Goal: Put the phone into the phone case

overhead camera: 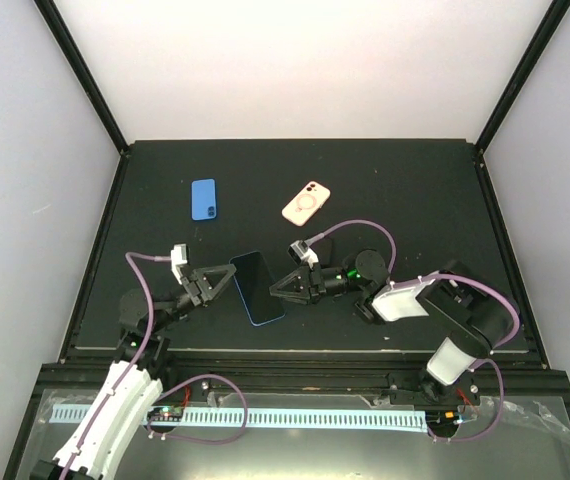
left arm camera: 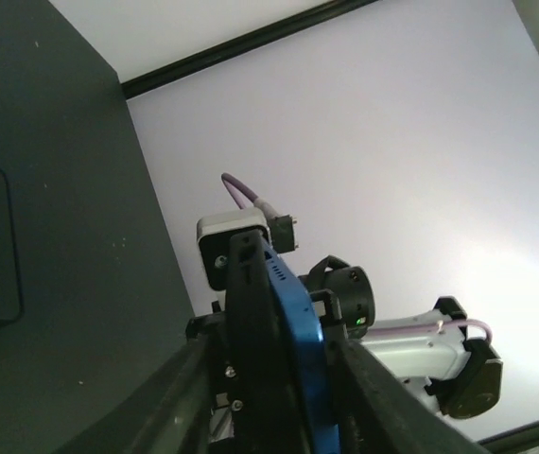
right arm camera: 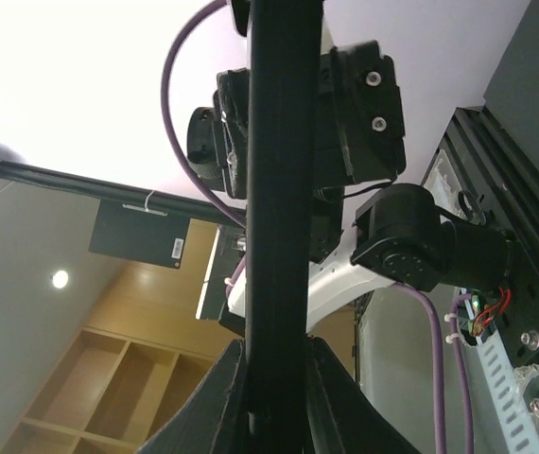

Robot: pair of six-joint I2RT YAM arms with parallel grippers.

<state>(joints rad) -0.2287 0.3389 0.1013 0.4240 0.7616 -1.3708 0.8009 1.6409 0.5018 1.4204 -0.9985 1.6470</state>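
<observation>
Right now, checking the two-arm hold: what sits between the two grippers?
The phone, dark screen up with a blue rim, fills the gap; the left gripper and the right gripper each clamp one long side. The top view shows it.

Above the pale slotted rail, the left arm wears a ribbed white shell and the right arm a smooth white one; the joints of both are black. A purple cable loops along each arm. The left gripper and right gripper each have 2 black triangular fingers and a white camera block. A green light glows on the right arm.
</observation>
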